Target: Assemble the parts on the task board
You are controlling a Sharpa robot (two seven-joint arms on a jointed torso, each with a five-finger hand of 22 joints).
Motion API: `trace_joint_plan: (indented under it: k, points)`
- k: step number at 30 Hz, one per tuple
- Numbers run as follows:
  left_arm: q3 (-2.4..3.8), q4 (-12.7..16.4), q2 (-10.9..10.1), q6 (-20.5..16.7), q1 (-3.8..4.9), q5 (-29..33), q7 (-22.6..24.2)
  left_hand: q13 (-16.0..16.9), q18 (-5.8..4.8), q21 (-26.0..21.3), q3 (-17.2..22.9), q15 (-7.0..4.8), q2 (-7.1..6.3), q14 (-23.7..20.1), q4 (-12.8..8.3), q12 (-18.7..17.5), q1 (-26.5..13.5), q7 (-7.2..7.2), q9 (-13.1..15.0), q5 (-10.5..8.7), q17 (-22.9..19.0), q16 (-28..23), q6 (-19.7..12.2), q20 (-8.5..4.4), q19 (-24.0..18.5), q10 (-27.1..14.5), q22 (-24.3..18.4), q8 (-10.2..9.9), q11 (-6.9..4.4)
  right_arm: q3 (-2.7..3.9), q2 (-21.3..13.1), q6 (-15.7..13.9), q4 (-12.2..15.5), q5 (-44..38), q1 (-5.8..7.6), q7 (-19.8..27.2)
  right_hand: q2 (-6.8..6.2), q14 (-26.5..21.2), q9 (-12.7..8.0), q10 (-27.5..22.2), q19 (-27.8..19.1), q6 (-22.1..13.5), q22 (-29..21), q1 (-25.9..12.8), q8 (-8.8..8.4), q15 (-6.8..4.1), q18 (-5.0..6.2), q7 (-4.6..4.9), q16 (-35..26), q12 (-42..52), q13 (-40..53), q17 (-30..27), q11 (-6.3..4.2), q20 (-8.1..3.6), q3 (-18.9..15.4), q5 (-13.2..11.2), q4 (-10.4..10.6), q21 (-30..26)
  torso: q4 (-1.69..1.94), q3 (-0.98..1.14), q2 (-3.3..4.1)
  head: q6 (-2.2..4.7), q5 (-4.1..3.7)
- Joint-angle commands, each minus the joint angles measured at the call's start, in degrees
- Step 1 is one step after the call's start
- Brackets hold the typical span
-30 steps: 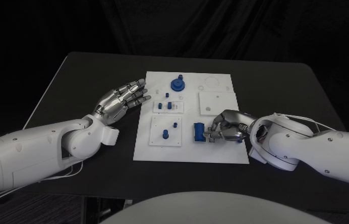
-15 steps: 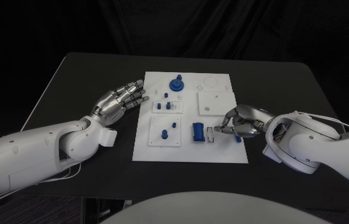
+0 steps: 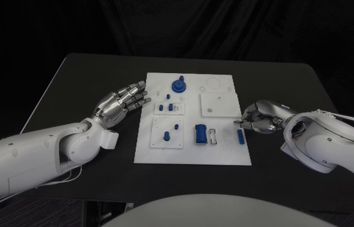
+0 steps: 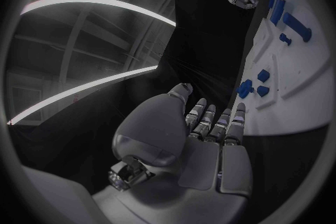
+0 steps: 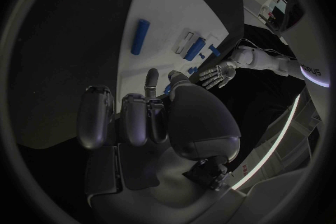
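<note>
The white task board (image 3: 221, 150) lies in the middle of the black table. On it, a slim blue bar (image 3: 240, 137) lies flat near the right edge, also seen in the right wrist view (image 5: 140, 36). A thick blue block (image 3: 200, 134) stands beside a narrow white slot (image 3: 213, 136). My right hand (image 3: 262, 117) hovers at the board's right edge, just above the bar, fingers curled in with nothing in them. My left hand (image 3: 122, 103) hangs with its fingers spread at the board's left edge, holding nothing.
A blue knob (image 3: 179, 85) stands at the board's far end. Small blue pieces (image 3: 170, 107) sit on a raised plate near my left fingertips, and two pegs (image 3: 171, 132) on the plate below. Bare black table (image 3: 88, 78) surrounds the board.
My right hand has drawn back to the right from beside the blue block. The slim blue bar now lies free on the board near its right edge. The left hand has stayed still.
</note>
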Motion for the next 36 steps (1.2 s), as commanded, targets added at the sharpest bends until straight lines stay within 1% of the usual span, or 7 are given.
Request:
trace_joint_plan:
  k: [1, 3, 6, 15, 22, 32, 36]
  points:
    - [0.05, 0.1, 0.1, 0.2, -0.06, 0.1, 1.3, 0.0, -0.73, 0.3, 0.3, 0.11, -0.16, 0.1, -0.1, -0.1, -0.4, -0.16, 0.0, 0.35, 0.1, 0.3, 0.1, 0.07, 0.2, 0.0, 0.0, 0.4, 0.44, 0.0, -0.1, -1.2, -0.5, -4.6, -0.48, -4.5, -0.08, 3.6, -0.2, 6.0, 2.5, 0.1, 11.1, 0.6, -0.41, 0.25, -0.56, 0.24, -0.4, 0.2, 15.1, 1.5, 0.37, 0.05, -0.1, 0.3, 0.4, -0.1, -0.12, 0.07, 0.05, -0.01, 0.09]
    - [0.05, 0.1, 0.2, 0.2, -0.06, 0.1, 1.3, 0.0, -0.73, 0.3, 0.3, 0.11, -0.16, 0.1, -0.1, -0.1, -0.4, -0.16, 0.0, 0.35, 0.1, 0.3, 0.1, 0.07, 0.2, 0.0, 0.0, 0.4, 0.44, -0.01, 0.1, -0.8, -0.9, -5.5, -0.9, -5.4, -0.14, 3.6, -0.4, 6.0, 2.5, 0.0, 11.1, 0.7, -0.64, 0.28, -0.54, 0.31, -0.4, 0.2, 15.1, 1.5, 0.41, 0.06, -0.1, 0.4, 0.5, -0.2, -0.04, 0.07, 0.04, -0.01, -0.05]
    - [0.05, 0.0, 0.2, 0.3, -0.06, 0.1, 1.3, 0.0, -0.72, 0.3, 0.3, 0.12, -0.2, 0.1, -0.1, -0.1, -0.4, -0.18, 0.0, 0.37, 0.1, 0.3, 0.1, 0.07, 0.2, 0.0, -0.1, 0.4, 0.47, -0.01, 0.3, -0.2, -1.3, -6.2, -1.31, -6.1, -0.22, 3.6, -0.7, 6.0, 2.5, -0.2, 11.1, 0.8, -1.09, 0.34, -0.53, 0.43, -0.4, 0.2, 15.1, 1.5, 0.51, 0.11, -0.2, 0.4, 0.7, -0.2, -0.04, 0.09, 0.04, -0.01, -0.09]
    - [0.05, -0.1, 0.3, 0.4, -0.07, 0.1, 1.2, 0.0, -0.72, 0.3, 0.3, 0.12, -0.2, 0.1, -0.1, -0.1, -0.4, -0.18, 0.0, 0.37, 0.1, 0.3, 0.1, 0.07, 0.2, 0.0, -0.1, 0.4, 0.47, -0.01, 1.6, 2.4, -2.3, -6.9, -2.25, -7.8, -0.22, 3.6, -0.9, 6.0, 2.5, -0.2, 11.1, 0.8, -1.23, 0.37, -0.55, 0.46, -0.3, 0.2, 15.1, 1.5, 0.55, 0.12, -0.2, 0.4, 0.7, -0.1, -0.04, 0.11, 0.06, -0.01, 0.01]
    - [0.05, -0.1, 0.3, 0.5, -0.07, 0.1, 1.2, 0.0, -0.73, 0.3, 0.4, 0.11, -0.19, 0.1, -0.1, -0.1, -0.4, -0.15, 0.0, 0.39, 0.1, 0.3, 0.1, 0.07, 0.2, 0.0, -0.1, 0.4, 0.48, -0.01, 2.6, 3.0, -2.9, -7.0, -2.72, -7.9, -0.11, 3.6, -1.0, 6.0, 2.5, -0.2, 11.1, 0.9, -1.42, 0.4, -0.53, 0.51, -0.4, 0.2, 15.1, 1.4, 0.58, 0.15, -0.2, 0.4, 0.8, -0.2, -0.04, 0.07, 0.05, -0.01, 0.01]
    - [0.05, -0.1, 0.5, 0.6, -0.1, 0.1, 1.1, 0.0, -0.73, 0.3, 0.4, 0.11, -0.18, 0.1, -0.1, -0.1, -0.5, -0.12, 0.0, 0.41, 0.1, 0.2, 0.1, 0.07, 0.2, 0.0, -0.1, 0.4, 0.47, -0.01, 3.1, 4.2, -2.9, -7.0, -3.46, -8.2, -0.08, 3.6, -1.3, 6.0, 2.5, -0.2, 11.1, 1.0, -1.77, 0.45, -0.55, 0.59, -0.4, 0.2, 15.1, 1.5, 0.65, 0.19, -0.2, 0.3, 1.0, -0.1, -0.05, 0.09, 0.06, -0.01, -0.09]
    - [0.05, -0.2, 0.5, 0.7, -0.13, 0.1, 1.0, 0.0, -0.73, 0.3, 0.4, 0.11, -0.18, 0.1, -0.1, -0.1, -0.5, -0.12, 0.0, 0.41, 0.1, 0.2, 0.1, 0.07, 0.2, 0.0, -0.1, 0.4, 0.47, -0.01, 3.2, 4.7, -2.8, -7.0, -3.96, -8.3, -0.18, 3.6, -2.0, 6.0, 2.5, 0.0, 11.1, 1.9, -2.42, 0.54, -0.54, 0.64, -0.4, 0.2, 15.1, 1.4, 0.72, 0.28, 0.1, 0.2, 0.6, -0.2, -0.03, 0.08, 0.04, -0.01, -0.2]
